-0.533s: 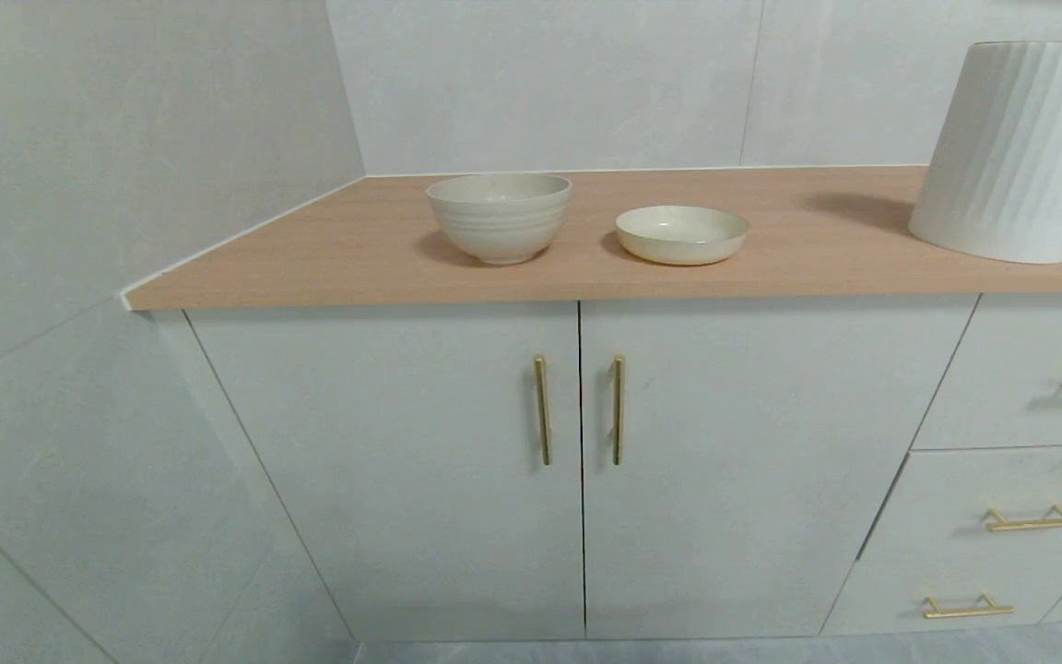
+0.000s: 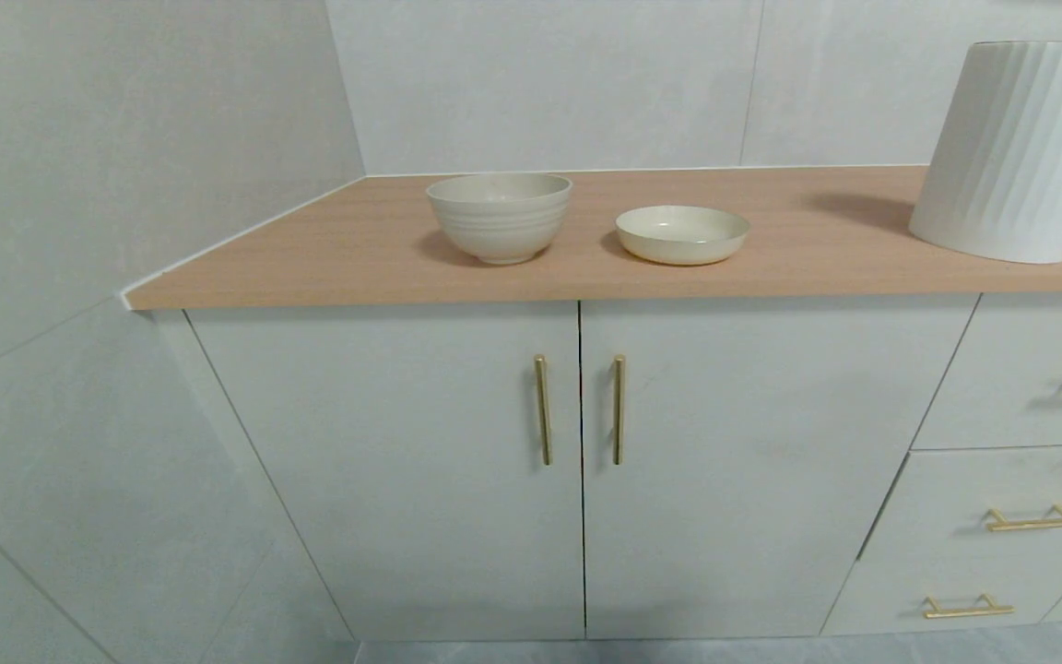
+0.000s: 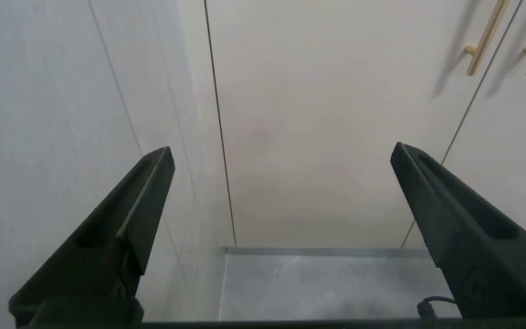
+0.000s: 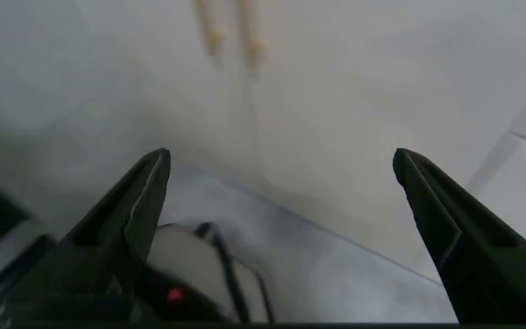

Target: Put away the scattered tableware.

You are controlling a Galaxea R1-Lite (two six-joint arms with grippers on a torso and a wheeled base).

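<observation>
A deep cream bowl with ribbed sides stands on the wooden countertop, towards its left part. To its right sits a shallow cream dish. Both are upright and apart from each other. My left gripper hangs low in front of the white cabinet's left door, open, with nothing between its fingers. My right gripper is also low, open and empty, pointing at the cabinet front and the grey floor.
Below the counter are two white cabinet doors with gold handles, both closed. Drawers with gold handles sit at the right. A tall white ribbed container stands at the counter's right. Tiled walls close off the left and back.
</observation>
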